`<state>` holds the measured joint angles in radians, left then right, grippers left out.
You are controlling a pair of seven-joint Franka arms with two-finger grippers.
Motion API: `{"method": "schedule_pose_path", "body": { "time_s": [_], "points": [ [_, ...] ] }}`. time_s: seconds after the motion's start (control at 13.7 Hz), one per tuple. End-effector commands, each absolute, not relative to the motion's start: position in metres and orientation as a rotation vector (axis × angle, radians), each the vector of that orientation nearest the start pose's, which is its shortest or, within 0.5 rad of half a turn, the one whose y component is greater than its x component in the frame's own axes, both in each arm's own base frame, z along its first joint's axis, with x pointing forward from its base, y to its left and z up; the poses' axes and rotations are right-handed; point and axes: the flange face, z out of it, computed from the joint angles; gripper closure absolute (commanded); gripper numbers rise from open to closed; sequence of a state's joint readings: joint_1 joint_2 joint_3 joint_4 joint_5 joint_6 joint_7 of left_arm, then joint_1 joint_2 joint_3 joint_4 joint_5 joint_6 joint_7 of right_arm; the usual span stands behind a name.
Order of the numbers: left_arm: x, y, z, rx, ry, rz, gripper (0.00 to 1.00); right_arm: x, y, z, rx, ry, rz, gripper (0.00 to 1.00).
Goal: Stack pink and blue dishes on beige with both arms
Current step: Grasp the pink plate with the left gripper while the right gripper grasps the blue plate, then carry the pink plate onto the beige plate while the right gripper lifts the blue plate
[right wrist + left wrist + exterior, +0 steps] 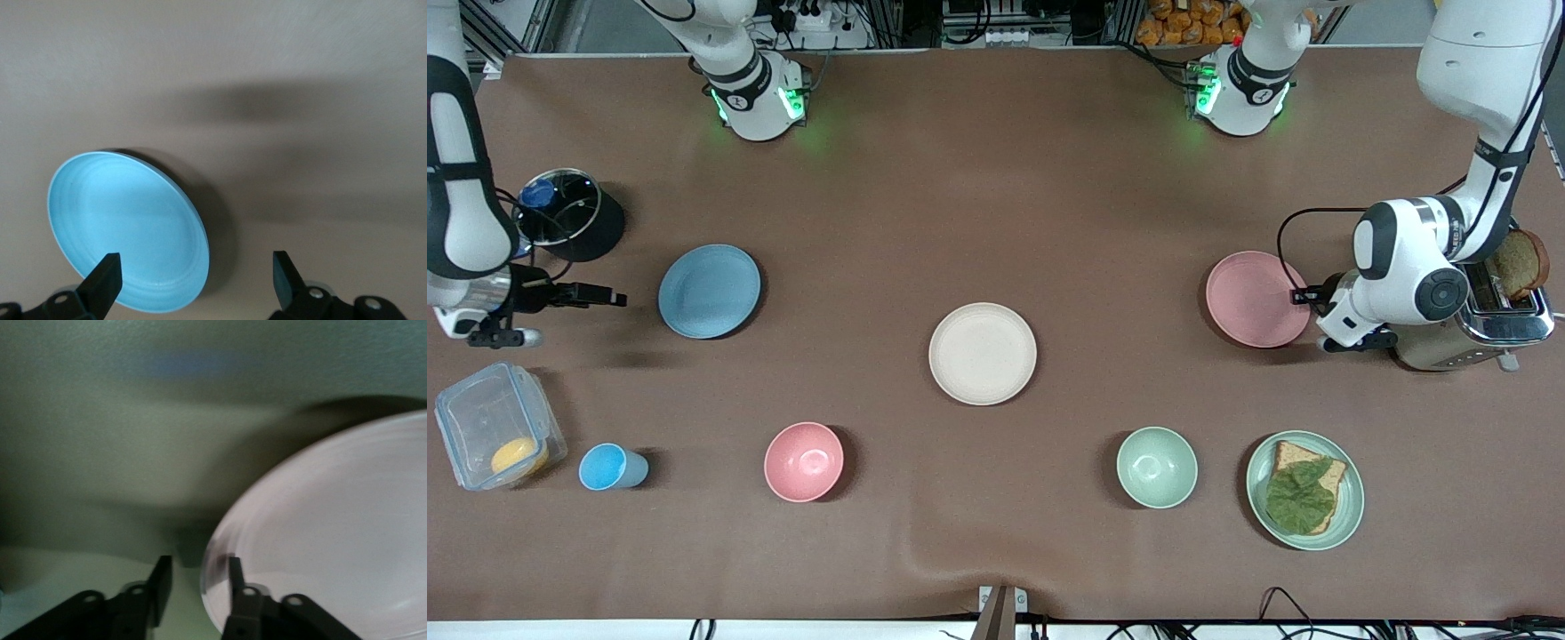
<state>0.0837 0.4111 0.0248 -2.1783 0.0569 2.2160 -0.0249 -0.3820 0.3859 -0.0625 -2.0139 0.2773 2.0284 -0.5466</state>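
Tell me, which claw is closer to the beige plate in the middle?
The left claw, though not by much: it sits at the pink plate's rim. The right claw hovers beside the blue plate. The beige plate lies untouched between those plates.

beige plate (pixel 983 353) between blue plate (pixel 709 291) and pink plate (pixel 1256 298)

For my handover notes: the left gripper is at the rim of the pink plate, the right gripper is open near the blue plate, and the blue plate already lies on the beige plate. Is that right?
Not quite. The front view shows the blue plate on the bare table, apart from the beige plate. The rest stands: left gripper at the pink plate rim, right gripper open near the blue plate.
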Motion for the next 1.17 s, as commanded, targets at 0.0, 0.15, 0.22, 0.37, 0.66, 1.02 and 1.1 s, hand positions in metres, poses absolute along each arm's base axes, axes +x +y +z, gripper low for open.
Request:
{"method": "schedule_pose_path", "body": {
  "time_s": [0.0,0.15,0.22,0.37,0.66,1.02,1.1],
  "points": [
    [0.516,0.056,0.180,-3.055,-0.103,0.555,1.00,0.507,-0.229,0.204,-2.699,0.107,0.328,0.00],
    [0.526,0.047,0.197,-3.075,-0.109,0.509,1.00,0.505,-0.220,0.185,-2.667,0.113,0.359,0.00],
    [0.536,0.031,0.214,-3.112,-0.099,0.464,1.00,0.505,-0.216,0.179,-2.655,0.110,0.371,0.00],
    [0.568,-0.023,0.262,-3.184,-0.037,0.404,1.00,0.502,-0.212,0.174,-2.647,0.105,0.387,0.00],
    [0.617,-0.116,0.336,-3.271,-0.051,0.417,1.00,0.505,-0.192,0.166,-2.627,-0.003,0.415,0.19],
    [0.637,-0.280,0.298,-3.300,-0.001,0.438,1.00,0.505,-0.182,0.163,-2.555,-0.288,0.398,0.85],
    [0.637,-0.309,0.292,-3.303,-0.010,0.437,1.00,0.508,-0.177,0.164,-2.548,-0.352,0.387,0.91]
  ]
}}
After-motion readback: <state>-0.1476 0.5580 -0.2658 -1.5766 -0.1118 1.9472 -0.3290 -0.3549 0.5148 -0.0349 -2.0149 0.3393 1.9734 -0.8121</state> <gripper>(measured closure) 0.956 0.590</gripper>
